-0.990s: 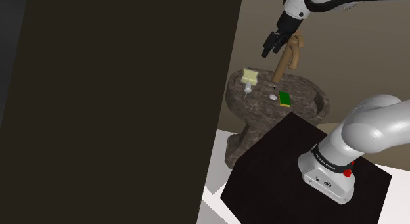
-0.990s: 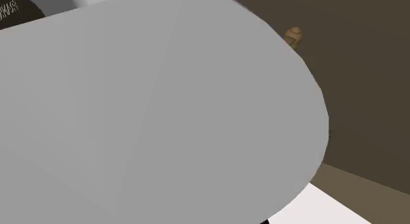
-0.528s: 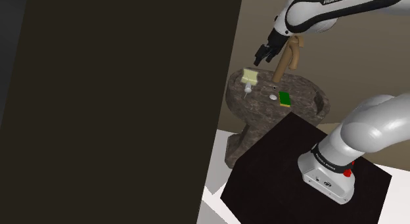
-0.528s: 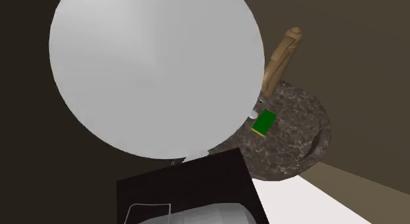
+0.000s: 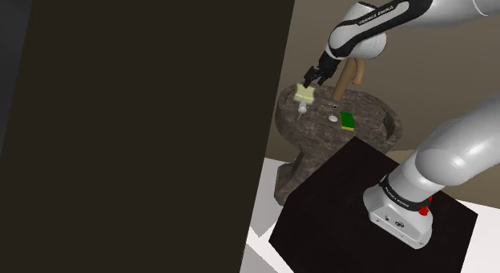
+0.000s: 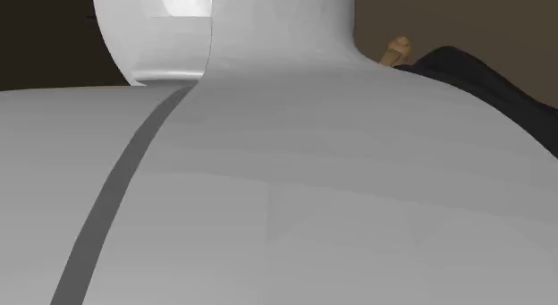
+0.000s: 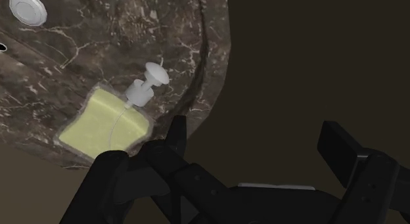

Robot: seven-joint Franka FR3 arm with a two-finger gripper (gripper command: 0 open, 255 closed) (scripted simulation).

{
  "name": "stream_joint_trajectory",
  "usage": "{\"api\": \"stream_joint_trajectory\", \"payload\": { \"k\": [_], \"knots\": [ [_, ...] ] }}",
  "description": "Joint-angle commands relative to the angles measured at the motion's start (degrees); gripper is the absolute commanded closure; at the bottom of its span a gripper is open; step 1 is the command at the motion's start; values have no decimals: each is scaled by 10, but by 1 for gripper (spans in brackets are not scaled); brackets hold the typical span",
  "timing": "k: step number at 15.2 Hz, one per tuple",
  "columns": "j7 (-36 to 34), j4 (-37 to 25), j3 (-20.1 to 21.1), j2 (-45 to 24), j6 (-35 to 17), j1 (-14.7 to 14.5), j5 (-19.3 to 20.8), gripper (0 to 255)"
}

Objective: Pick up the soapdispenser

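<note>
The soap dispenser lies flat on the basin's marbled rim, with its white pump pointing away from the rim's outer edge. We judge this to be the approach. The hand hovers above the basin, fingers apart, offset beyond that edge. Next it must centre over the pale yellow body and descend. The arm's white shell hides the basin from the second exterior view, and the body looks thin, perhaps.

One readable txt: white brand lettering "FRANKA EMIKA", small, on dark segment of robot arm, approx. above the stone basin in shoulder view.
</note>
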State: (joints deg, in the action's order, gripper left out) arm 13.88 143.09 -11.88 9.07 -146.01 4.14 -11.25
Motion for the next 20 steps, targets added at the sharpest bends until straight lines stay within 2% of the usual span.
{"api": "stream_joint_trajectory", "payload": {
  "k": [1,6,12,16,20],
  "knots": [
    [25,-11,-13,-42,-31,-1,-30,0],
    [106,-57,-21,-154,-90,8,-141,0],
    [203,-139,15,-288,-133,63,-275,0],
    [245,-205,47,-374,-152,109,-333,0],
    [271,-261,71,-443,-167,144,-368,0]
  ]
}}
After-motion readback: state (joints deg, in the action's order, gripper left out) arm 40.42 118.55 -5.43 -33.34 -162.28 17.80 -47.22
